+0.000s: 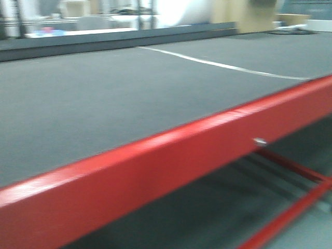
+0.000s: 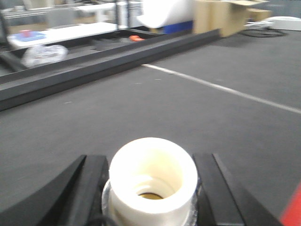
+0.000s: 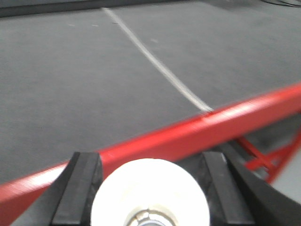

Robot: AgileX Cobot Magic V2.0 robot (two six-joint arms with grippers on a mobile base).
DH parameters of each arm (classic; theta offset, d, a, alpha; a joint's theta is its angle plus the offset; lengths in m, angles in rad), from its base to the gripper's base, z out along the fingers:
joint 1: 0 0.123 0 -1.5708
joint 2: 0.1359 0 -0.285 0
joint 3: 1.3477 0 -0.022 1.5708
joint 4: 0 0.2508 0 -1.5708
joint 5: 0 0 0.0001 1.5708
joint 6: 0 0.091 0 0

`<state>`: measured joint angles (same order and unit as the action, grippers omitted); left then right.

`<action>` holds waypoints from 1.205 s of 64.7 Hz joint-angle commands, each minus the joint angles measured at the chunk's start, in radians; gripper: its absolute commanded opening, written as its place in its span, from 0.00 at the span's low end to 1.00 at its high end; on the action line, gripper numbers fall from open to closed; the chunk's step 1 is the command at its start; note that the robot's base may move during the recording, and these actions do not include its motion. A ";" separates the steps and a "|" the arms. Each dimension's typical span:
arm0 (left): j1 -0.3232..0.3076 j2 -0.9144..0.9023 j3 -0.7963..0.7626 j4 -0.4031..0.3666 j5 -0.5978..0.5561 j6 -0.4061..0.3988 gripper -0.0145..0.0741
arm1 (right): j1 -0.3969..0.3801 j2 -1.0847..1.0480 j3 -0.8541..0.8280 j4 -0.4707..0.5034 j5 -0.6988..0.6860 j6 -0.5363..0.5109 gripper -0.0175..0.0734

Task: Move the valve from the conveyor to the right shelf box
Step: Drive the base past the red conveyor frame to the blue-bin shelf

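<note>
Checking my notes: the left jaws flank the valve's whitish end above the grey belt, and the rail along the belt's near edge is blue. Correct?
No: the rail is red, not blue, as the exterior front-facing view shows. The rest stands: the jaws of the left gripper flank the whitish end of the valve above the belt.

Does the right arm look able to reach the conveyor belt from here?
Probably yes: the conveyor belt lies just past the red frame rail, unobstructed, though the right gripper holds a valve.

Front cam low at conveyor [image 1: 114, 98] edge, both wrist cams nearer, fwd-facing, sharing its surface
</note>
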<state>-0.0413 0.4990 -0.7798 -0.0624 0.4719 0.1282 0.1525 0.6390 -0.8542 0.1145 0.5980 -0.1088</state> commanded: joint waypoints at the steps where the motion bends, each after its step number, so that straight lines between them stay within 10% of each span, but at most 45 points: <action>1: -0.005 -0.008 -0.004 -0.005 -0.057 -0.006 0.04 | 0.001 -0.008 -0.012 -0.005 -0.076 -0.006 0.02; 78: -0.005 -0.008 -0.004 -0.005 -0.057 -0.006 0.04 | 0.001 -0.008 -0.012 -0.005 -0.076 -0.006 0.02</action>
<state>-0.0413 0.4990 -0.7798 -0.0624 0.4719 0.1282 0.1525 0.6390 -0.8542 0.1145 0.5980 -0.1088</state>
